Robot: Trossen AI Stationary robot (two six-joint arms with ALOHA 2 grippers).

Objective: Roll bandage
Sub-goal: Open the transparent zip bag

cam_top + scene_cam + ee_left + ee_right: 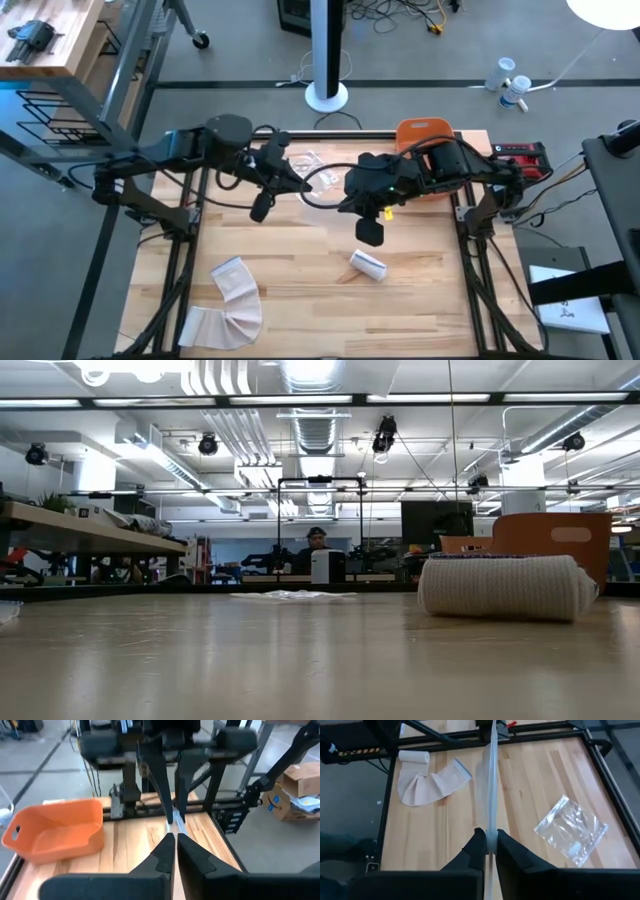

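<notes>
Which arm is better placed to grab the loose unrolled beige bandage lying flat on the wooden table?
Left. The unrolled beige bandage lies on the left arm's side, nearer the left hand; the right hand is farther, pinching a thin clear sheet.

two bandages (368, 264), one orange bin (425, 131), two plastic bags (571, 828)

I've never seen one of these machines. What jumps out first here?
Both dark arms meet above the table's far middle, the left hand and right hand each shut on a clear plastic bag held between them. A rolled bandage lies near the centre, a half-unrolled bandage at the near left corner.
</notes>
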